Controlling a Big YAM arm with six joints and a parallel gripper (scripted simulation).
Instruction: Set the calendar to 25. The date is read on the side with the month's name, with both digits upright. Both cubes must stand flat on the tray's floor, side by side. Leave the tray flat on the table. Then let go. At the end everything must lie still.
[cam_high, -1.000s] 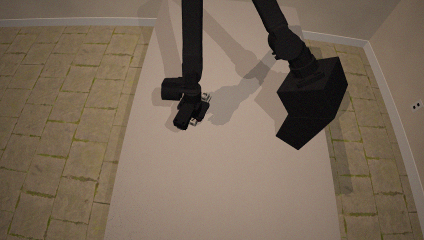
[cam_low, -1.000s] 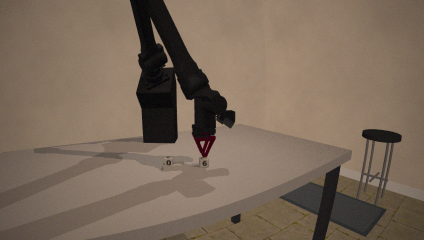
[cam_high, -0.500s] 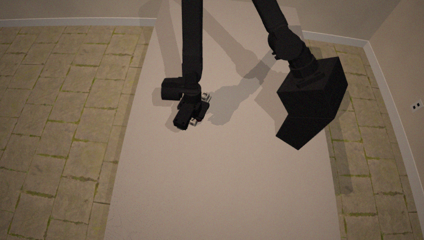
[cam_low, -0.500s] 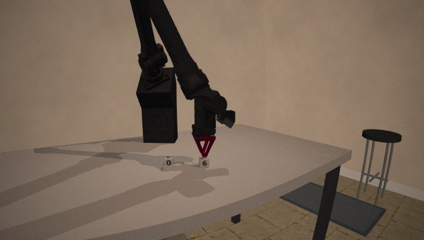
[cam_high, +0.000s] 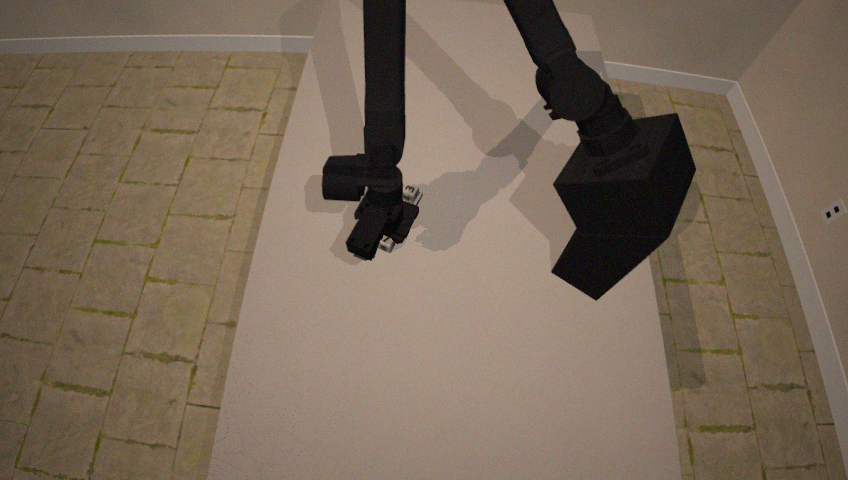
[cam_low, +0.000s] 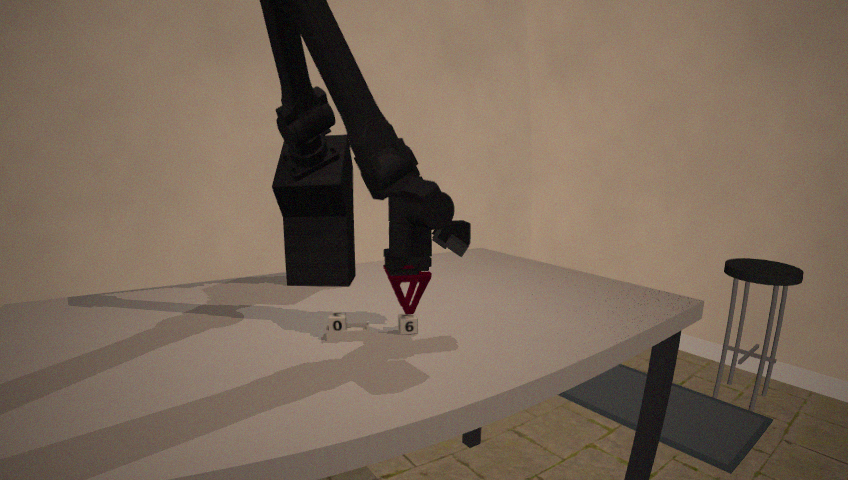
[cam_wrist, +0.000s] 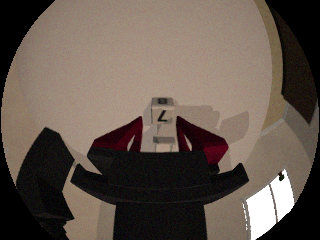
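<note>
Two small white number cubes stand on the table. In the exterior view the left cube (cam_low: 336, 324) shows 0 on its front and the right cube (cam_low: 408, 325) shows 6. A low pale tray (cam_low: 364, 328) is barely visible between them. My gripper (cam_low: 408, 312) points straight down with its red fingers partly open, their tips right at the top of the right cube, which rests on the surface. In the wrist view this cube (cam_wrist: 163, 119) sits between the red fingertips with a digit like 7 on top. From above, the wrist (cam_high: 380, 223) hides most of it; the other cube (cam_high: 411, 193) shows 3.
The arm's black base block (cam_low: 318, 228) stands on the table behind the cubes. The table's right edge (cam_low: 684, 309) lies well to the right. A black stool (cam_low: 758, 321) and a grey mat (cam_low: 672, 416) are on the floor beyond it.
</note>
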